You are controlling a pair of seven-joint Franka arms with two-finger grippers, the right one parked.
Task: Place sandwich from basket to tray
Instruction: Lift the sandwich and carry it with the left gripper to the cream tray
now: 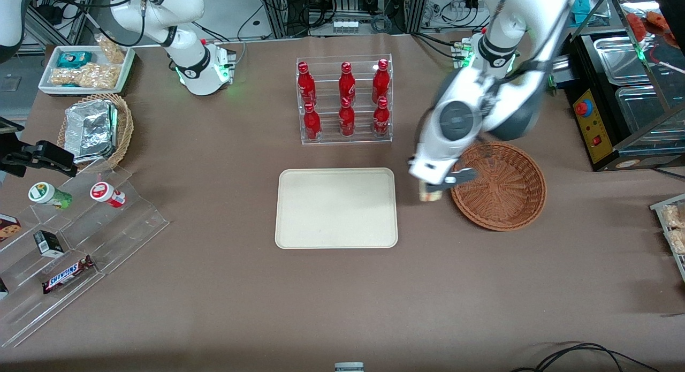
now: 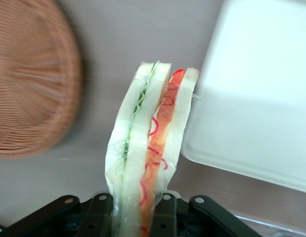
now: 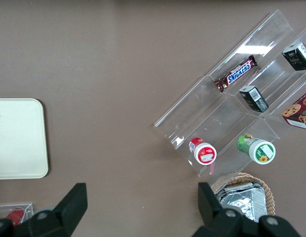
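The hand grips the sandwich above the table, between basket and tray.

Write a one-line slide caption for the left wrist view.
Pincer shut on the sandwich, carried above the table between basket and tray.

The front camera looks down on my whole table from high up, facing me. My wrist camera rides close above my gripper, looking past the clamped sandwich to the basket and tray. The parked wrist's camera looks straight down, sharing the tray's corner.
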